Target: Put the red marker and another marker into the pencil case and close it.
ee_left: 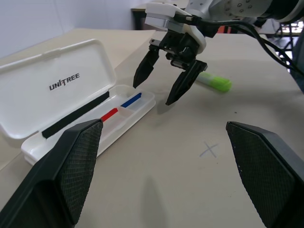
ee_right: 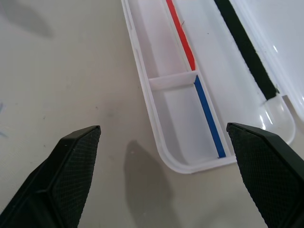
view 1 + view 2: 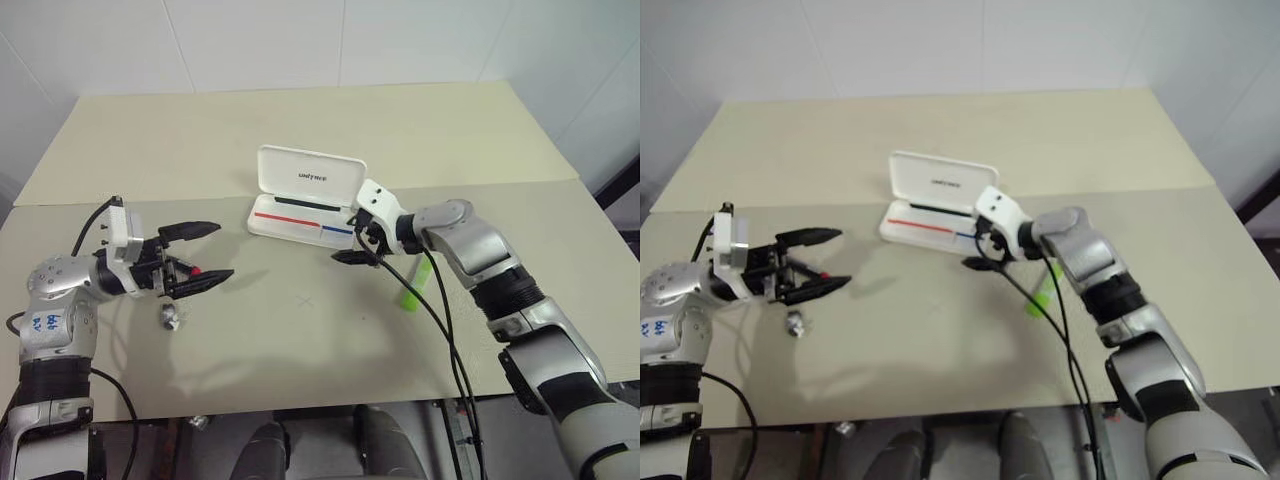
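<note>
- The pencil case (image 3: 303,205) lies open a little above the middle of the left eye view, its lid tilted up toward the far side with dark lettering on the inner face.
- The tray of the case is white, with a thin red stripe on its left part and a blue stripe on its right part; a small divider crosses it in the right wrist view, and no marker shows in the compartments seen there.
- The right gripper (image 3: 362,247) hangs just right of centre in the left eye view, at the case's lower right corner, tilted downward; its two black fingers stand wide apart with nothing between them.
- The green marker (image 3: 416,285) lies flat on the tan table (image 3: 300,330), right of centre, partly behind the right arm's cable, near the right gripper but apart from the case.
- The left gripper (image 3: 205,252) is at the middle left of the left eye view, pointing level toward the case, its fingers spread wide.
- A small red spot, likely the red marker (image 3: 196,270), shows at the base of the left fingers; I cannot tell how it lies.
- A small silvery lump (image 3: 170,317) sits on the table just below the left gripper.
- A faint pencilled cross (image 3: 305,300) marks the table near the centre, between the two grippers.
</note>
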Robot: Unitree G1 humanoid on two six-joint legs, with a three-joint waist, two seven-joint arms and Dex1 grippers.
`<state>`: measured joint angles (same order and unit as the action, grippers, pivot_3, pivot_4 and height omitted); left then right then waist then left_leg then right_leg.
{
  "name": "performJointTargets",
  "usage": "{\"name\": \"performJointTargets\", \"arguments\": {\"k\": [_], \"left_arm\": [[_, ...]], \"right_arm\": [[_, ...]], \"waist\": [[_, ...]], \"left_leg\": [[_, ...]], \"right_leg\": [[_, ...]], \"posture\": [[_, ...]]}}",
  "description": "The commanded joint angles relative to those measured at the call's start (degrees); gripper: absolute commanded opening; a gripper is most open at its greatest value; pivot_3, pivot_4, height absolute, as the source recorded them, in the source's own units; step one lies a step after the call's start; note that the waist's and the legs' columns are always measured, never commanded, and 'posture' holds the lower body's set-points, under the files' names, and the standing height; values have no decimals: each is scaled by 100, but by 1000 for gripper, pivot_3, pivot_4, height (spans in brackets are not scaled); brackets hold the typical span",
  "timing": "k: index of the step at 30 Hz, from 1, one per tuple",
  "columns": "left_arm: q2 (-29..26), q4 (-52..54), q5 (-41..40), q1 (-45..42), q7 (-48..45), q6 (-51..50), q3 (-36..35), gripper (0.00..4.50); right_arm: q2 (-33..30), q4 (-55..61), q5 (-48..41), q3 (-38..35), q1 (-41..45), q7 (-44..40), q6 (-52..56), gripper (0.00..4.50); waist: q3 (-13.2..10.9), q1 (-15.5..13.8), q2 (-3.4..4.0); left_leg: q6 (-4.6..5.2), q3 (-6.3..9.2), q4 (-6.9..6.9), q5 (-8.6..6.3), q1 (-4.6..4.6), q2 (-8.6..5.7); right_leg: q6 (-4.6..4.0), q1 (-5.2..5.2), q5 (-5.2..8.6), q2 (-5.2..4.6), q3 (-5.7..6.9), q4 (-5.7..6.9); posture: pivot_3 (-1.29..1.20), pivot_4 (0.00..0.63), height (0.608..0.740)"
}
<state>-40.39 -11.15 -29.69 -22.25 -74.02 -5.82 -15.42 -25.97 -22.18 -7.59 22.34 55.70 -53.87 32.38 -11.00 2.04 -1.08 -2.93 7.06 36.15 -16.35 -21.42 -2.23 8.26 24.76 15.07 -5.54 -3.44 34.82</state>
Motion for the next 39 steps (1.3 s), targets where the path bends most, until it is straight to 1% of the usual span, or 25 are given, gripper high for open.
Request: {"name": "performJointTargets", "arguments": {"k": [1,8,18,24,27,28,33,37,38,39], "left_arm": [[-118,450,-212,248,196,-84,-312,4466],[-139,769,-245,569,438,-149,-481,4466],[-40,723,-206,461,541,-78,-412,4466],[-27,734,-203,452,586,-65,-412,4466],[-36,755,-210,467,603,-65,-432,4500],[-39,759,-210,468,610,-63,-440,4500],[-40,752,-202,452,634,-47,-445,4500],[-22,792,-218,472,660,-33,-447,4500],[-15,818,-230,491,668,-33,-452,4500],[-7,851,-245,521,676,-34,-460,4500]], "right_arm": [[168,-183,118,-98,222,-129,-227,4500],[423,-521,243,-151,367,-214,-253,4500],[596,-887,645,80,423,-417,-139,4500],[741,-1370,931,29,616,-242,-173,4500],[815,-1668,1026,-30,745,-119,-172,3876],[828,-1726,1044,-37,776,-110,-192,3566],[822,-1735,1114,-48,828,-163,-318,1731],[676,-1335,1174,-58,702,-197,-336,280],[633,-1177,1166,-72,648,-229,-281,22],[563,-922,1145,-92,560,-273,-200,22]], "waist": [[0,9,0],[0,27,0],[0,60,0],[0,91,0],[0,87,0],[0,84,0],[0,88,0],[0,99,0],[0,96,0],[0,92,0]], "left_leg": [[0,0,0,0,0,0],[-7,2,2,4,3,2],[-10,2,0,6,4,2],[-11,3,2,6,6,1],[-13,4,3,7,8,0],[-13,5,3,8,8,0],[-15,6,0,8,8,0],[-15,5,-4,9,7,1],[-15,5,-4,9,7,1],[-15,6,-4,8,7,1]], "right_leg": [[0,0,0,0,0,-4],[-5,2,-1,2,-1,2],[-7,4,-3,3,0,4],[-7,1,-3,2,0,8],[-8,0,-3,2,0,12],[-9,0,-4,2,0,12],[-9,0,-4,2,1,10],[-9,2,-4,2,1,10],[-9,3,-4,2,1,10],[-9,2,-4,2,1,10]], "posture": [[0,150,740],[0,150,740],[0,150,740],[0,150,740],[0,150,740],[0,150,740],[0,150,740],[0,150,740],[0,150,740],[0,150,740]]}}
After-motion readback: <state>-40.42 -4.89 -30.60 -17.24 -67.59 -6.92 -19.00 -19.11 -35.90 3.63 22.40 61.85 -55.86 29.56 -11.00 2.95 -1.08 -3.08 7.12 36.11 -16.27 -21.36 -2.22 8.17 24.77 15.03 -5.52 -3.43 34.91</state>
